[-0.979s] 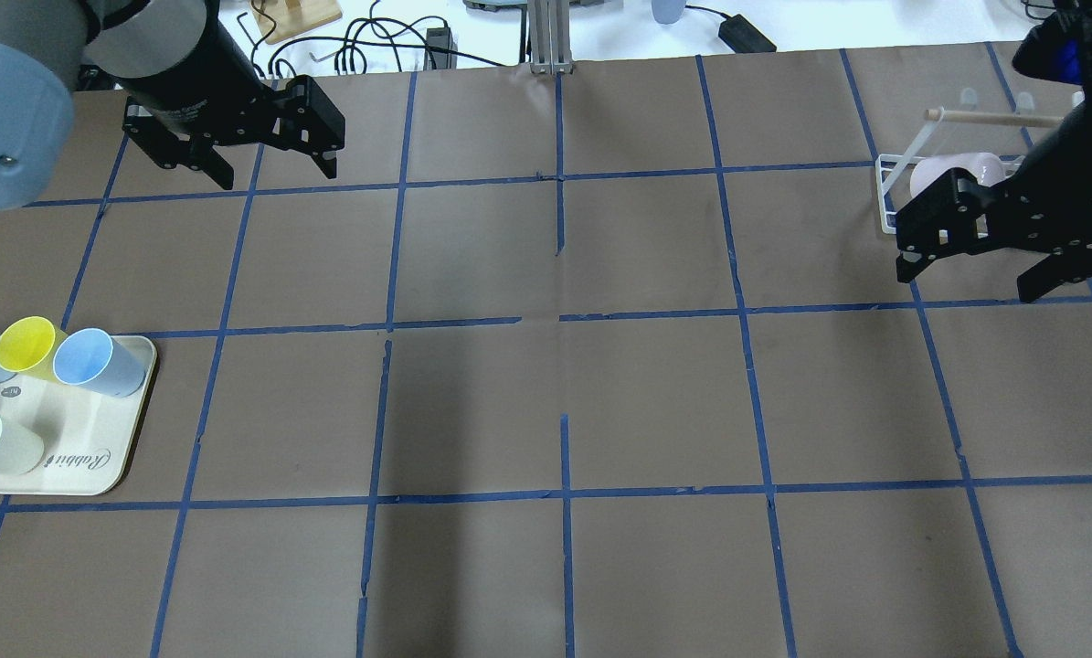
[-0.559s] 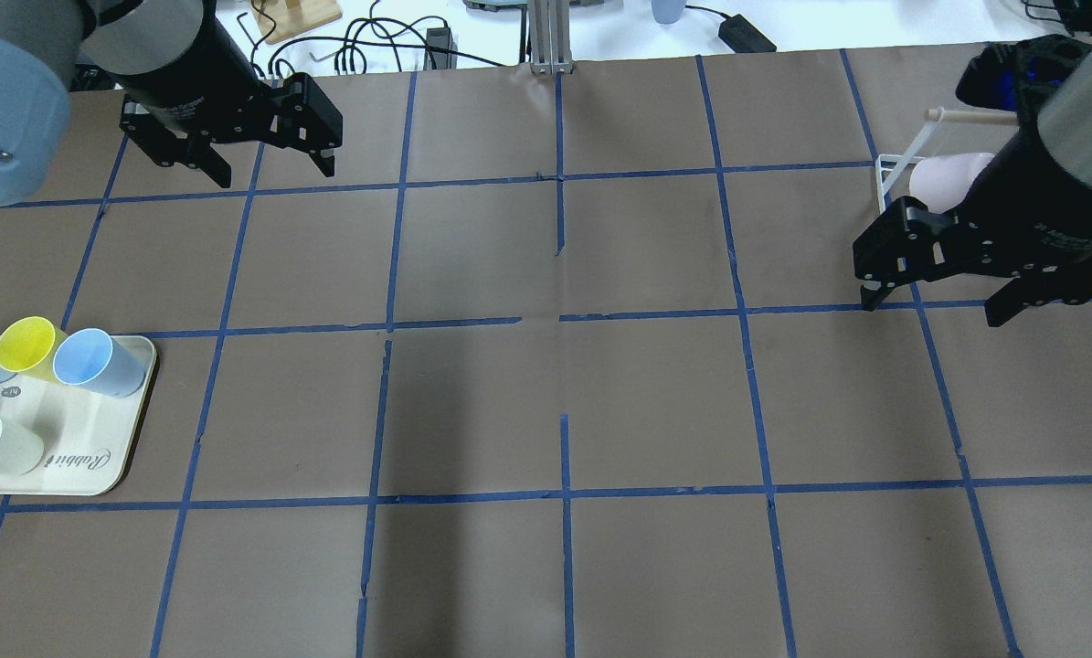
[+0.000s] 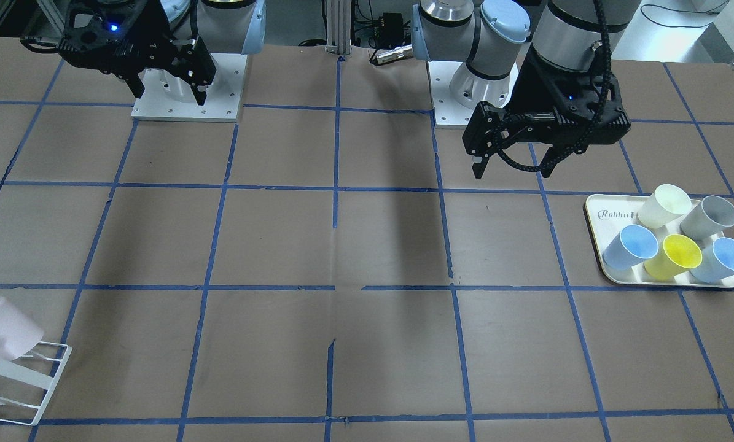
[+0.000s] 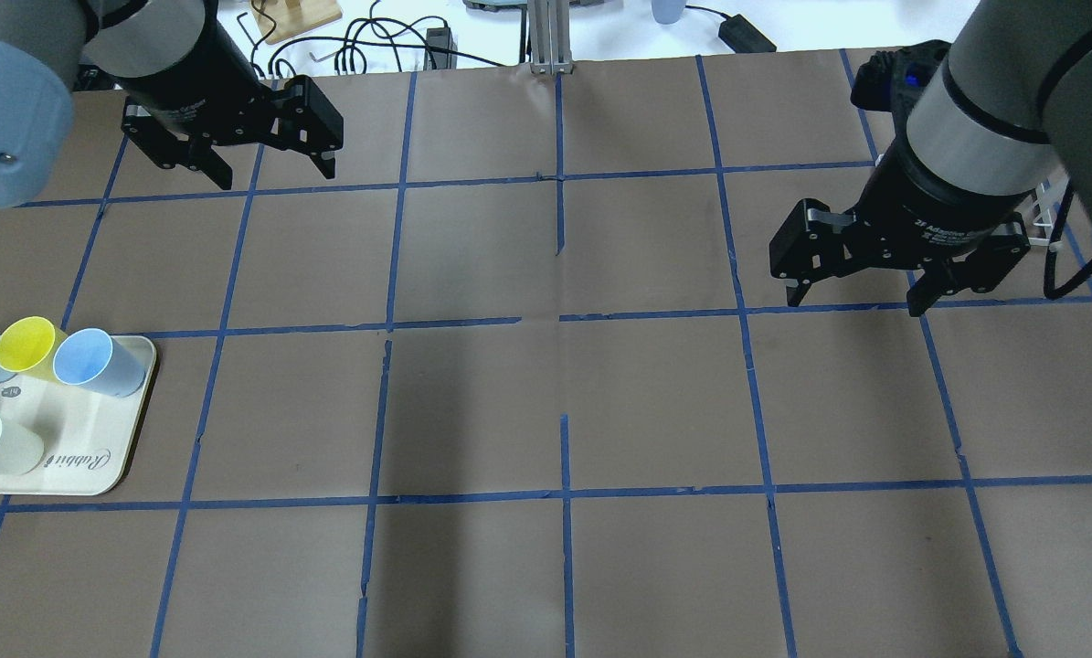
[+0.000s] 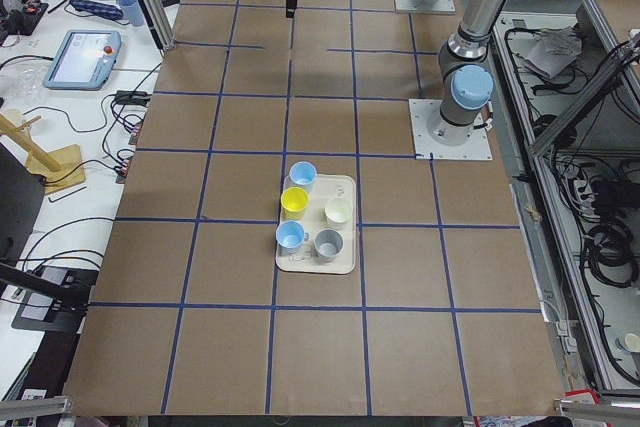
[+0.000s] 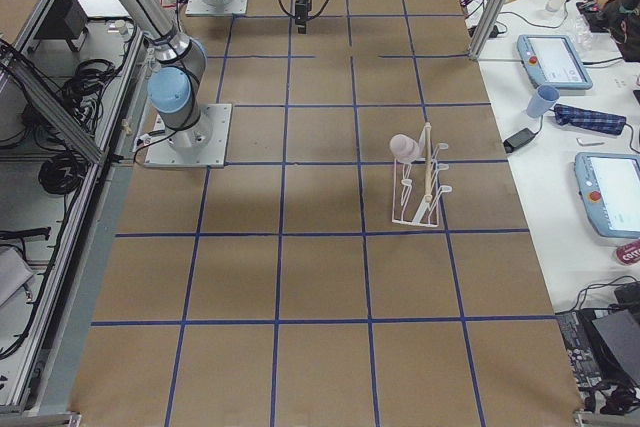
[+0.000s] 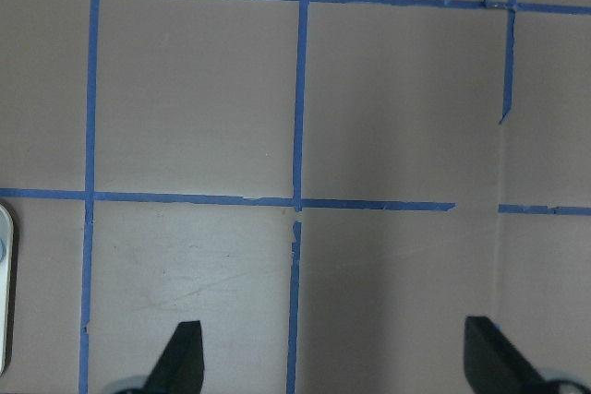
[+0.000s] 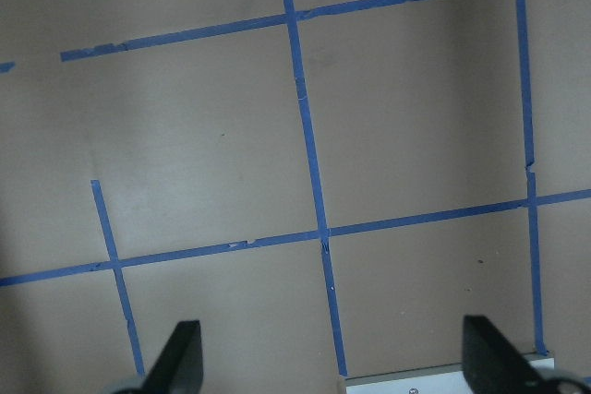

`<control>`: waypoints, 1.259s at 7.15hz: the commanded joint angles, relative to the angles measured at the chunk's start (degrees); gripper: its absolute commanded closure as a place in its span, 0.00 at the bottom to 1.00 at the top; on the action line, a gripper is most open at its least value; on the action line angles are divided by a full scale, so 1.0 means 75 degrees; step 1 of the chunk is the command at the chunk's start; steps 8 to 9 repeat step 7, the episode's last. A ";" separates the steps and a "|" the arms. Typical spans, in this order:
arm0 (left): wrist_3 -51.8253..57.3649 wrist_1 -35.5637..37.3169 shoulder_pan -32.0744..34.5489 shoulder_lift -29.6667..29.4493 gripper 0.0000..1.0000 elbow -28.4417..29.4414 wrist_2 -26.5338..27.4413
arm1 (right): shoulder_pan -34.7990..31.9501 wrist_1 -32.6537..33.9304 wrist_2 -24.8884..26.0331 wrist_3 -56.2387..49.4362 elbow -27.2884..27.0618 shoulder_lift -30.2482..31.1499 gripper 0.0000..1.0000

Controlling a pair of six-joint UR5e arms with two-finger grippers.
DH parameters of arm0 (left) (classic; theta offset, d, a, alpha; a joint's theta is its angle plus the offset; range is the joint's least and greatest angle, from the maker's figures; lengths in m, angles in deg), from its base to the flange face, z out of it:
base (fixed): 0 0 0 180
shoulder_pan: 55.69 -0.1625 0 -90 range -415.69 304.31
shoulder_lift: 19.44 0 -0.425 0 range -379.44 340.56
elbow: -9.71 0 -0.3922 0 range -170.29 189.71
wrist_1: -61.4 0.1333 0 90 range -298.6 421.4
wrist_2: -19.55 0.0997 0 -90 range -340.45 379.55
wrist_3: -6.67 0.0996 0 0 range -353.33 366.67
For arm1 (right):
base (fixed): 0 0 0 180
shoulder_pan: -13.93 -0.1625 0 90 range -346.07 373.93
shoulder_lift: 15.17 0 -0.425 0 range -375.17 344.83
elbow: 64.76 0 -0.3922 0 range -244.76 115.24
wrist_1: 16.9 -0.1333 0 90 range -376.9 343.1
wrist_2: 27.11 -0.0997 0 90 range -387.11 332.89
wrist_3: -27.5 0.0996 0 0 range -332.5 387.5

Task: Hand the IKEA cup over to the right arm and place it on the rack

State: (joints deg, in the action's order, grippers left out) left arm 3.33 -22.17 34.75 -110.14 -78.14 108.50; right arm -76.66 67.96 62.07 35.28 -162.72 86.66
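The pale pink IKEA cup [image 3: 3,333] hangs mouth-down and tilted on a prong of the white wire rack [image 3: 16,374]; both also show in the exterior right view, cup [image 6: 404,147] on rack [image 6: 425,192]. In the overhead view the cup is hidden behind my right arm, and only a sliver of the rack [image 4: 1048,219] shows. My right gripper [image 4: 856,303] is open and empty, above the table and clear of the rack. My left gripper [image 4: 274,174] is open and empty, at the far left of the table.
A cream tray [image 3: 591,205] by my left arm holds a cream cup [image 3: 664,205], a grey cup [image 3: 710,216], a yellow cup [image 3: 674,255] and two blue cups [image 3: 631,245]. Brown paper with blue tape lines covers the table. Cables lie past the far edge [image 4: 372,41].
My right gripper has drawn back from the rack toward the table's middle, open and empty, and its arm now hides the cup on the rack in the overhead view. The left arm has not moved.
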 commanded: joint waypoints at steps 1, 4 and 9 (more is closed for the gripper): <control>0.0000 0.0010 0.0000 0.0000 0.00 -0.0005 -0.0013 | 0.0019 0.0028 0.0039 -0.0053 0.0205 -0.0066 0.00; -0.0012 0.0022 0.0000 0.0000 0.00 -0.0017 -0.0024 | 0.0300 -0.0053 0.0050 -0.0206 0.0241 -0.0277 0.00; -0.0012 0.0022 0.0000 0.0000 0.00 -0.0017 -0.0024 | 0.0301 -0.0007 0.0062 -0.0206 0.0241 -0.0277 0.00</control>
